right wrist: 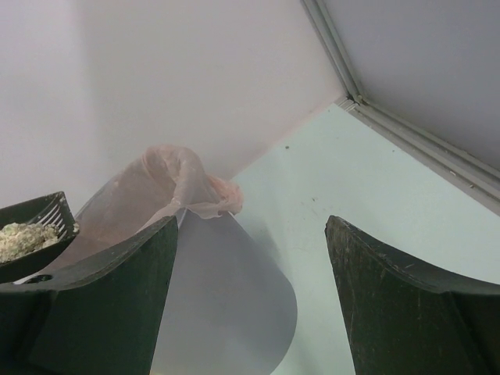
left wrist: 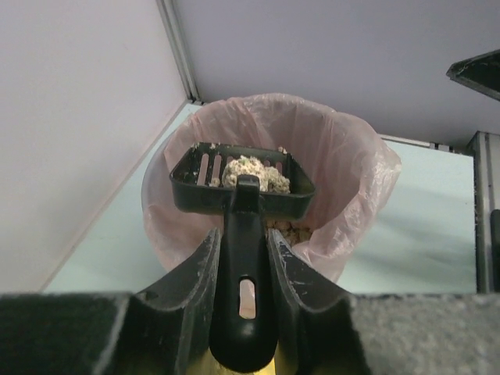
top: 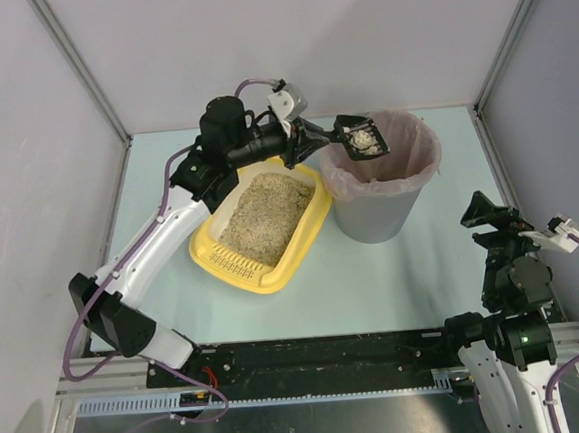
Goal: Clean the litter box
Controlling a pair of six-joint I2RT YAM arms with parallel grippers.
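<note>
A pale green tabletop (top: 376, 290) sits inside a booth of plain grey-white wall panels (top: 295, 35), joined at the back corners by slim aluminium posts (top: 79, 68). A black rail (top: 320, 354) runs along the near edge (a slotted white cable duct (top: 283, 392) just below it). The light is soft and even.

Over the grey, pink-lined round bin (top: 372, 220), the left gripper (top: 317, 134) holds a black slotted scoop (top: 345, 129) of clumps (top: 366, 140); yellow plastic litter box (top: 307, 237) just beside.

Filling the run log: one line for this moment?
left end effector shut on scoop | scoop loaded, over bin | right end effector open
</note>
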